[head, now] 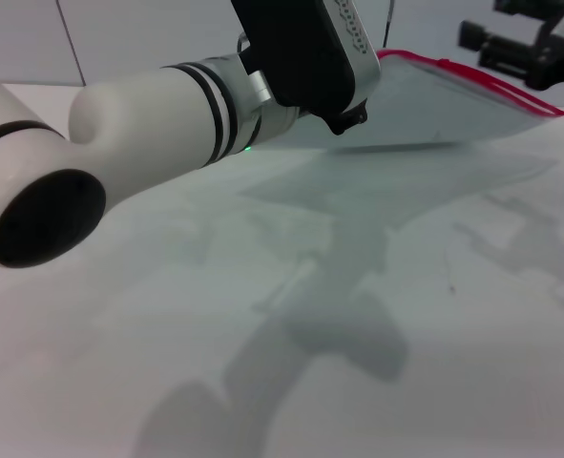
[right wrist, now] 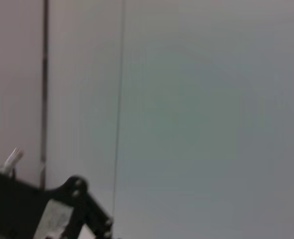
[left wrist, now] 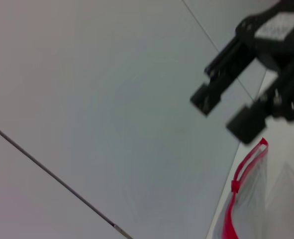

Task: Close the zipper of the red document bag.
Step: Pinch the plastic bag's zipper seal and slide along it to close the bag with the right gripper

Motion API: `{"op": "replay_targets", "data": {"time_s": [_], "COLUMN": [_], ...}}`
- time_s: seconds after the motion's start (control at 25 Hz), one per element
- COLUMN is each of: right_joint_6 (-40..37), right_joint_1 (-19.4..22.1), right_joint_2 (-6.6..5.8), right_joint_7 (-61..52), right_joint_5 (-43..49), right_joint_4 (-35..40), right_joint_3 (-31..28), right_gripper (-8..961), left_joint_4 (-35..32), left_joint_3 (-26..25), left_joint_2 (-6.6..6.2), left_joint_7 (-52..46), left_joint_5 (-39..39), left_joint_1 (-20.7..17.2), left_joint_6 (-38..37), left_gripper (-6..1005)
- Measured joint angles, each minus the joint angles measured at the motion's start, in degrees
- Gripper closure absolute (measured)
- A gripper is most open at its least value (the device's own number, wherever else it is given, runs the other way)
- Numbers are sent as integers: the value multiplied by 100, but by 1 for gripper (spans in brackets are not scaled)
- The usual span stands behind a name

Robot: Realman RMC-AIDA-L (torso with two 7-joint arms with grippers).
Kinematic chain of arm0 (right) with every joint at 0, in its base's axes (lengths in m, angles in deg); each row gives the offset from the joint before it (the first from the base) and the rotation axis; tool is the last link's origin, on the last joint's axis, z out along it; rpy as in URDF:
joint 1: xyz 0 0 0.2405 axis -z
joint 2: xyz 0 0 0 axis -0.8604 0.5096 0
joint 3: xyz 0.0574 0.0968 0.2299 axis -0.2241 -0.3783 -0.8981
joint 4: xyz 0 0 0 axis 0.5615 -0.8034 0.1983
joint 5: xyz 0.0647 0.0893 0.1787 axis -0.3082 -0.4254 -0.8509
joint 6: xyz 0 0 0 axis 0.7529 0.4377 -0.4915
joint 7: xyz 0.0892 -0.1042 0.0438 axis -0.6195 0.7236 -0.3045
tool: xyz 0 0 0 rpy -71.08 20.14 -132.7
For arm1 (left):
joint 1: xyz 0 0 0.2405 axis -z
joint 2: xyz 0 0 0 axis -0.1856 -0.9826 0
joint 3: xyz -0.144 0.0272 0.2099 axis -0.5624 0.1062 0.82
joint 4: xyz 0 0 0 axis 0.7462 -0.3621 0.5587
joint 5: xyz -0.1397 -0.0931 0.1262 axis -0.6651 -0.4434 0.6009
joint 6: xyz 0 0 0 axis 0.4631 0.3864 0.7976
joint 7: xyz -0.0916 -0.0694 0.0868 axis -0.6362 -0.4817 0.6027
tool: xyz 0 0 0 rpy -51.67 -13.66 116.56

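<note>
The red document bag (head: 434, 110) is a translucent pale pouch held tilted above the white table, with its shadow on the table below. Its zipper (head: 472, 78) is the red strip along the far edge. My left gripper (head: 348, 119) is at the bag's near-left end, mostly hidden behind the black wrist housing, and appears shut on that end. My right gripper (head: 477, 46) hovers open at the far right, just off the zipper's end. In the left wrist view the right gripper (left wrist: 220, 113) stands apart from the zipper (left wrist: 236, 186) and the bag (left wrist: 266, 199).
My left arm's white forearm (head: 138, 124) crosses the left of the head view and hides the table behind it. The white table (head: 406, 315) carries only shadows of the arms and bag. A pale wall (left wrist: 112, 99) stands behind.
</note>
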Motion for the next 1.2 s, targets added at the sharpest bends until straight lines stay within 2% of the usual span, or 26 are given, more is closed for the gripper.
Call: {"op": "replay_targets", "data": {"time_s": [0.28,0.56,1.2], "right_joint_6": [-252,-545,-594], "right_joint_1": [-269,-331,-424], "right_joint_2": [-3,-8,-12], "right_joint_7": [11,56,224], "right_joint_5": [478,515,528], "right_joint_4": [-84,-241,-498], "right_joint_3": [205,444,470], "right_gripper": [307,309,314], "left_joint_4": [2,6,46], "left_joint_3": [51,56,63], "left_joint_2": [0,0,0], "left_joint_7": [11,13,14], "left_joint_5": [0,-1,-1], "left_joint_1": [8,18,2], "left_joint_6": [-77,-79,-79], "left_gripper": [945,946,945]}}
